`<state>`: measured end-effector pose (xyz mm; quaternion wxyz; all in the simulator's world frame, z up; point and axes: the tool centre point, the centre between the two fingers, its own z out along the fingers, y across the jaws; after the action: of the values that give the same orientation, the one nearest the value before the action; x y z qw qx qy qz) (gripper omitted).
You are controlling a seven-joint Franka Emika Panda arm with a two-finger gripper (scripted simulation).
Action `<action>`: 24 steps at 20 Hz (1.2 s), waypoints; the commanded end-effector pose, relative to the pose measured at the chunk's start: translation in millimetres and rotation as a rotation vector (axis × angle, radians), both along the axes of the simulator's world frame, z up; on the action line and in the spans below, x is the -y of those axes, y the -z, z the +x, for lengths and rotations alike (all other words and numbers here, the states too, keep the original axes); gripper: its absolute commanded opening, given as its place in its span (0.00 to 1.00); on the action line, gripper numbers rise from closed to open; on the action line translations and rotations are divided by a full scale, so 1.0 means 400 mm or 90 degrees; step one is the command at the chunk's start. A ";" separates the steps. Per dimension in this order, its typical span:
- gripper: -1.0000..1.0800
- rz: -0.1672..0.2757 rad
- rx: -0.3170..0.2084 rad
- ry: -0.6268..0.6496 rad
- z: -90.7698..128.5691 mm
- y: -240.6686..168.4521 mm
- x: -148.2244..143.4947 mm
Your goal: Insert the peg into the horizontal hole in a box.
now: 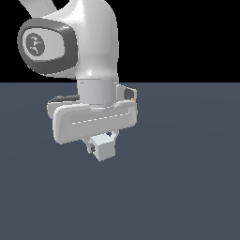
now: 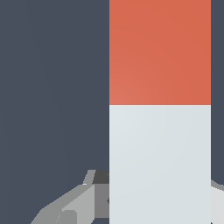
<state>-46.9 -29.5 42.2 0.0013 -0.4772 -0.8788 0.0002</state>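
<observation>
Peg (image 2: 159,109) sits clamped between the gripper (image 1: 103,149) fingers, held by its white part with the red-orange end pointing away; only its white end shows in the exterior view, just under the hand. Only a bit of the box shows behind the hand and the hole isn't visible, so I'd keep the peg level and square before lining it up.

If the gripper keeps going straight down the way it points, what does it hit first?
Probably just the floor. The gripper holds the peg, and nothing else shows below, though depth is unclear.
</observation>
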 end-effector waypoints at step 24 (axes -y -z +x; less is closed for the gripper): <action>0.00 -0.001 0.002 0.226 0.114 -0.062 -0.293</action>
<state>-4.1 85.1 65.1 0.0010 -0.6205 -0.7842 0.0008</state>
